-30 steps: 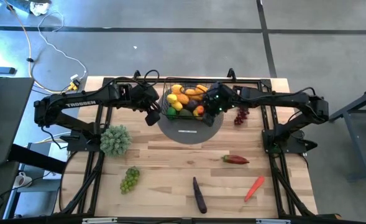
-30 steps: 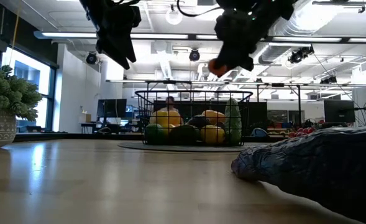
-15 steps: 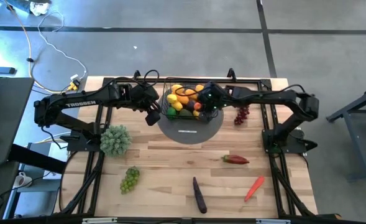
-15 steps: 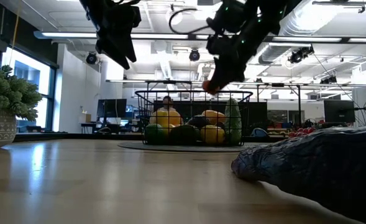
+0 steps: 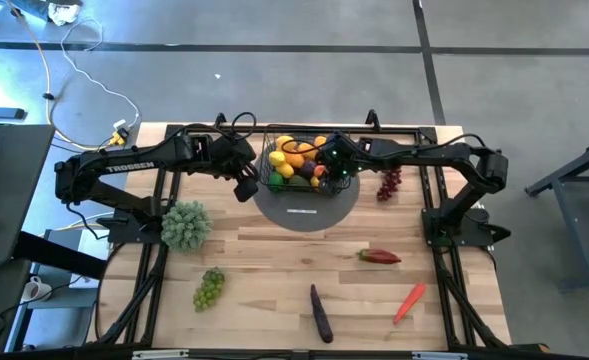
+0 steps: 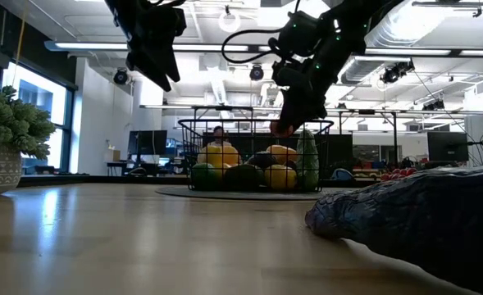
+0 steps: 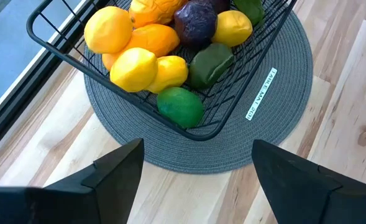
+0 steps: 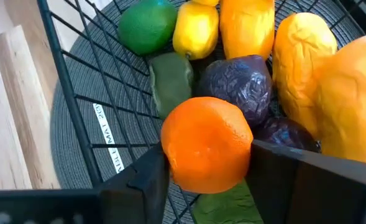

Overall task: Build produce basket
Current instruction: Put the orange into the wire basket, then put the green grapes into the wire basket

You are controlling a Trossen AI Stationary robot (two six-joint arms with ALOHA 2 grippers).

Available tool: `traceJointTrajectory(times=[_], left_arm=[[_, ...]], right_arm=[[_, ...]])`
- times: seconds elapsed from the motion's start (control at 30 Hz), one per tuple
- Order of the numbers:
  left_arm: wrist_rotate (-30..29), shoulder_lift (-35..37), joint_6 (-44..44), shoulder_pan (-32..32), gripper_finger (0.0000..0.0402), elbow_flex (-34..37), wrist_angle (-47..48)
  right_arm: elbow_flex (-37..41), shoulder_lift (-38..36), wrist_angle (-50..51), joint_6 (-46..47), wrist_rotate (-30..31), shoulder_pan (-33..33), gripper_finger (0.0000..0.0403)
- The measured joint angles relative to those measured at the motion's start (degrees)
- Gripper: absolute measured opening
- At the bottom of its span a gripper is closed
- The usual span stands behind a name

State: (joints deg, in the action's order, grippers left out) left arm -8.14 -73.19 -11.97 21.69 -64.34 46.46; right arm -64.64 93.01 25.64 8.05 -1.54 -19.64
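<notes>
From above, my right gripper is still over the basket's right part, near the top middle of the frame, so the orange is almost ready to drop in. From table height, it has come down to the basket rim in the middle. In my right wrist view the fingers are loosening on the orange above the fruit, and my left gripper waits open beside the basket.
</notes>
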Motion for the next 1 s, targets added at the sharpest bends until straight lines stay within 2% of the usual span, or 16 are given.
traceJointTrajectory(times=[0.2,0.6,0.87,1.0], left_arm=[[0.0,0.0,0.09,0.0,0.0287,0.0,0.0],[-0.02,0.0,-0.04,-0.64,0.0287,0.0,-0.01],[0.02,0.0,-2.05,-6.7,0.0287,0.0,0.76],[0.16,0.0,-6.69,-11.16,0.0287,0.0,3.09]], right_arm=[[-0.93,0.0,1.65,1.44,0.02,0.02,0.0216],[-4.78,-1.89,7.9,6.49,0.44,0.63,0.022],[-4.83,-6.68,7.81,14.48,2.38,2.88,0.022],[-4.83,-7.96,8.0,19.73,3.13,5.27,0.022]])
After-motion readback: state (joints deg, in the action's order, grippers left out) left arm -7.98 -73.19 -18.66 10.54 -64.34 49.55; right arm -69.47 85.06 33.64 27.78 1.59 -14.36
